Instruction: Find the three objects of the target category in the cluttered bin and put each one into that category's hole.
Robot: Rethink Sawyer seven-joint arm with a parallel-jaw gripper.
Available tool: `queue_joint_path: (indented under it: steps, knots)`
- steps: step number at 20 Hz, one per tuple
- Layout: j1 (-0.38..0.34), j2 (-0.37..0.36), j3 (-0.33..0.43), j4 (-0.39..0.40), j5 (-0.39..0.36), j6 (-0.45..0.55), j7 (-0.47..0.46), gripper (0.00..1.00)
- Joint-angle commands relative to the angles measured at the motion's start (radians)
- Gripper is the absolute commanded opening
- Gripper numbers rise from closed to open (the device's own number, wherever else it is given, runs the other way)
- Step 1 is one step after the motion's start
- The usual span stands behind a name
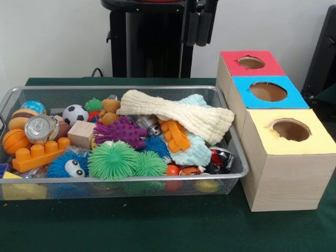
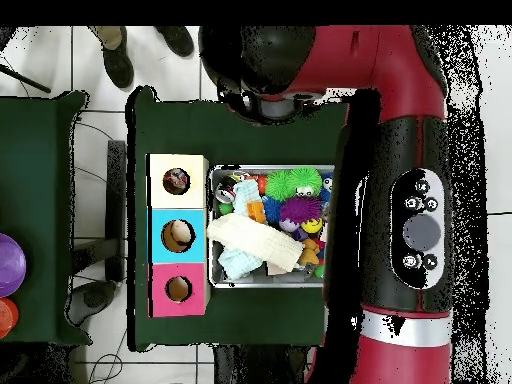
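Observation:
The silver wire-mesh bin [image 1: 131,185] stands at the left in the front view, full of toys, and also shows in the overhead view [image 2: 268,283]. No knotted rope toy shows among them. A cream knitted cloth [image 1: 178,113] and a pale blue cloth [image 1: 195,152] lie on top and hide what is under them. The yellow-faced box [image 1: 286,157] is the nearest of three boxes, and its round hole [image 1: 290,129] looks dark. From overhead something mottled shows inside this hole [image 2: 177,180]. The gripper [image 1: 198,23] hangs high at the top edge, toward the near side of the bin and apart from everything.
The blue-faced box [image 1: 268,92] and the red-faced box [image 1: 251,63] stand behind the yellow one. The bin holds green [image 1: 113,160], purple [image 1: 122,131] and blue [image 1: 68,165] spiky balls, an orange brick [image 1: 39,153], a can [image 1: 39,127] and a wooden block [image 1: 81,134]. The red arm [image 2: 400,200] covers the bin's right side from overhead.

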Motion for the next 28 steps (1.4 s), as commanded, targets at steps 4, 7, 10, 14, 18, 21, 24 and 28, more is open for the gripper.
queue_joint_path:
  steps: [4,7,10,14,18,21,24,28]
  knots:
    - [-0.023,-0.011,0.054,0.195,0.004,-0.147,-0.231,0.0]
    - [-0.019,0.011,0.053,0.192,-0.002,-0.176,-0.213,0.0]
    - [-0.021,0.022,0.053,0.206,-0.002,-0.21,-0.207,0.0]
    - [-0.029,0.023,0.055,0.225,0.005,-0.256,-0.205,0.0]
    - [-0.034,0.034,0.059,0.224,0.011,-0.271,-0.206,0.0]
    - [-0.039,0.036,0.065,0.229,0.017,-0.287,-0.211,0.0]
    - [-0.043,0.039,0.067,0.232,0.019,-0.299,-0.212,0.0]
    - [-0.045,0.038,0.065,0.236,0.017,-0.306,-0.208,0.0]
